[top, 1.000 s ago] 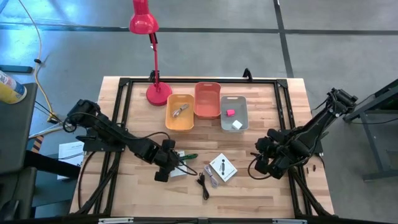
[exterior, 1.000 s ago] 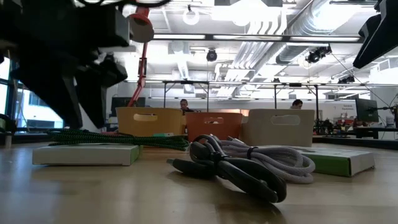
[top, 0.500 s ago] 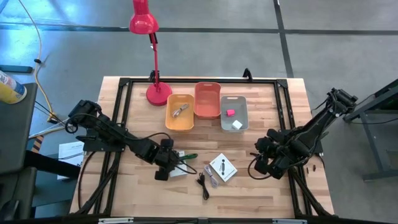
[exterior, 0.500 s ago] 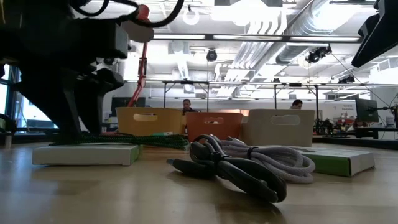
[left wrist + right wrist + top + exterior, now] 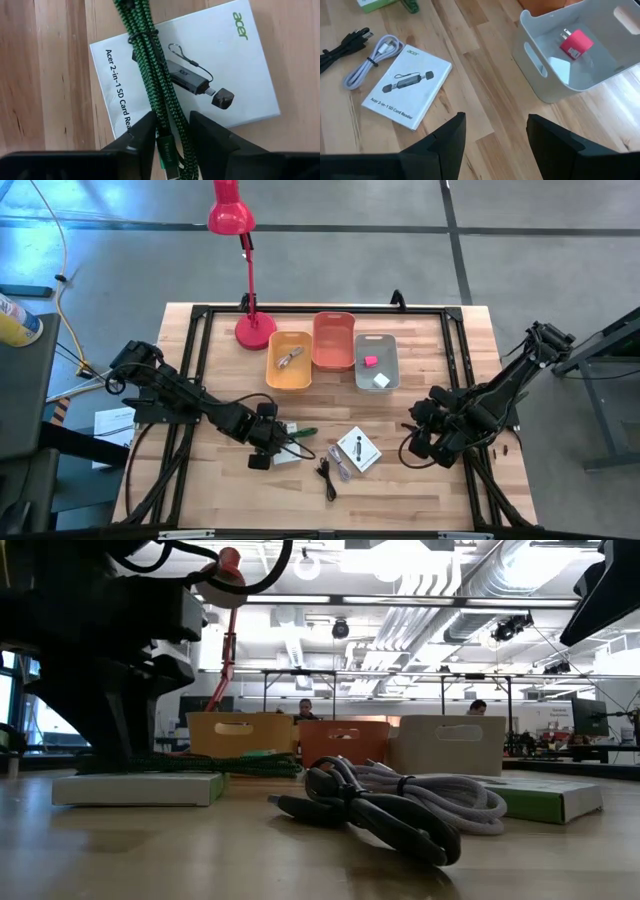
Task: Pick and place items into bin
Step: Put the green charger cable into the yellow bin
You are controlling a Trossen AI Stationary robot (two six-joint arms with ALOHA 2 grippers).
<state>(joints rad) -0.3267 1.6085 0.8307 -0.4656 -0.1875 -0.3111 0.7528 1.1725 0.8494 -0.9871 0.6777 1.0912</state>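
A green braided cable (image 5: 150,65) lies coiled along a white printed card box (image 5: 225,65) on the table. My left gripper (image 5: 172,132) is down on the cable, closing on it; the high view shows the gripper (image 5: 272,440) near the table's middle, in front of the yellow bin. A second white card (image 5: 407,90), a black cable (image 5: 340,47) and a pale cable (image 5: 375,60) lie flat nearby. A pink cube (image 5: 576,42) and a white cube (image 5: 381,380) sit in the grey bin (image 5: 540,85). My right gripper (image 5: 496,135) hovers open at the right. My left gripper is closing around the green cable bundle near its plug end (image 5: 170,120), one finger (image 5: 142,137) on each side. The fingers come from above, pointing down, and lie across the bundle. The cable rests on the white card box, not lifted.
Three bins stand in a row at the far side: yellow (image 5: 272,370) holding a small item, orange (image 5: 333,330) and grey (image 5: 358,370). A red lamp's base (image 5: 255,330) stands left of them. Bare wood lies along the near edge.
My left gripper has come down onto the green cable and the white card box; in the low view its dark fingers dropped only a little. The cable, cards and right arm have kept still.
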